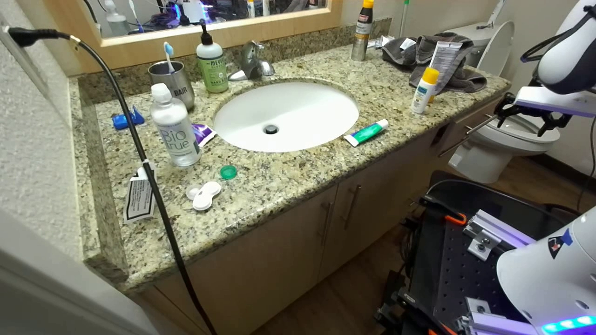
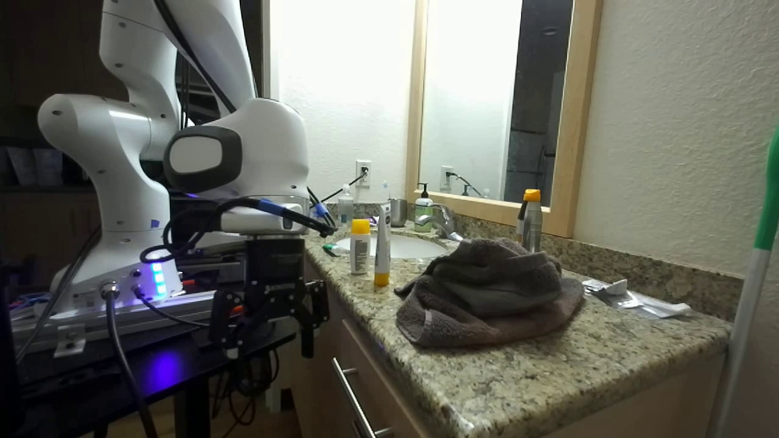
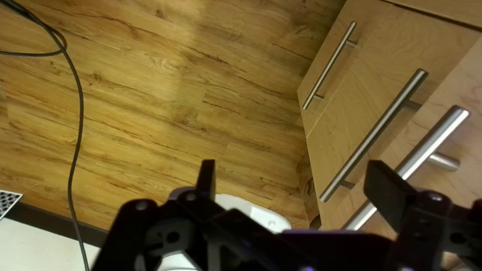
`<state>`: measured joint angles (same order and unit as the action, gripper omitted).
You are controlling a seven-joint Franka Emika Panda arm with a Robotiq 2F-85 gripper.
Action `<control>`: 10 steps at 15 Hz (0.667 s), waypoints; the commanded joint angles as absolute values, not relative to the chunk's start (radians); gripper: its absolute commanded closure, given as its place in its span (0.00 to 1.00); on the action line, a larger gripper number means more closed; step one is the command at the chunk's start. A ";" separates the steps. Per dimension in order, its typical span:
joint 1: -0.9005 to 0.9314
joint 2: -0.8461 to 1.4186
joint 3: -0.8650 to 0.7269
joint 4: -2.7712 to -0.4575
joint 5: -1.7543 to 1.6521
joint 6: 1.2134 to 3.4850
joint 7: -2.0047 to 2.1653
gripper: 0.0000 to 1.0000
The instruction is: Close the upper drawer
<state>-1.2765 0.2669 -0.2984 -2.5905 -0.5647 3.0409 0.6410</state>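
The upper drawer has a light tan wood front with a long steel bar handle. Its front shows under the counter edge in both exterior views (image 1: 475, 116) (image 2: 374, 389) and at the lower right of the wrist view (image 3: 470, 173). Its inside does not show, and how far it stands out is hard to tell. My gripper (image 2: 271, 340) is open and empty, fingers pointing down, in front of the drawer side of the vanity. In the wrist view the gripper (image 3: 292, 165) has its right finger overlapping the upper drawer's handle (image 3: 431, 139); I cannot tell if they touch.
More drawers with bar handles (image 3: 372, 135) lie below. The granite counter (image 2: 438, 371) overhangs the fronts and bears a grey towel (image 2: 487, 292) and bottles near its edge. The toilet (image 1: 517, 135) stands beyond the gripper. The black robot cart (image 1: 447, 260) stands close to the vanity.
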 commanded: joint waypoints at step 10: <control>-1.233 0.435 -0.206 -2.470 -0.295 3.011 0.591 0.00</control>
